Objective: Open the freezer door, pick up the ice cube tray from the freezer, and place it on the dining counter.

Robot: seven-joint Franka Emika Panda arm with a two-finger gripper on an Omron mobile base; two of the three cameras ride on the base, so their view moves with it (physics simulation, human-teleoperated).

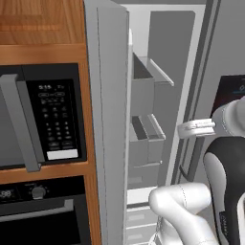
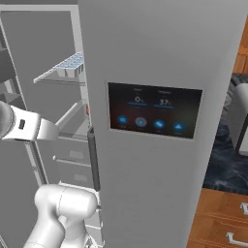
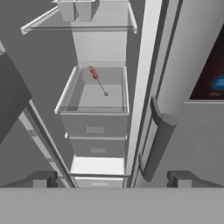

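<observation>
The freezer door (image 1: 107, 124) stands swung wide open to my left, its edge toward the left base camera and its grey bins (image 1: 143, 88) facing the open freezer (image 3: 98, 43). The ice cube tray (image 2: 70, 65) sits on the upper grey shelf (image 2: 58, 76) inside. In the right base view its long axis runs from the shelf's front edge back into the compartment. From my hand camera I see the tray (image 3: 75, 9) from above and in front, at the top of the picture.

One level down, a thin red-handled tool (image 3: 97, 78) lies in the open grey drawer (image 3: 94, 103), its handle toward the back.

My gripper (image 3: 113, 178) is spread wide, with nothing between the fingertips (image 3: 43, 178) and touching nothing. It points into the lower freezer, beside the dark bar handle (image 3: 156, 140) of the closed touchscreen door (image 2: 160, 126).
</observation>
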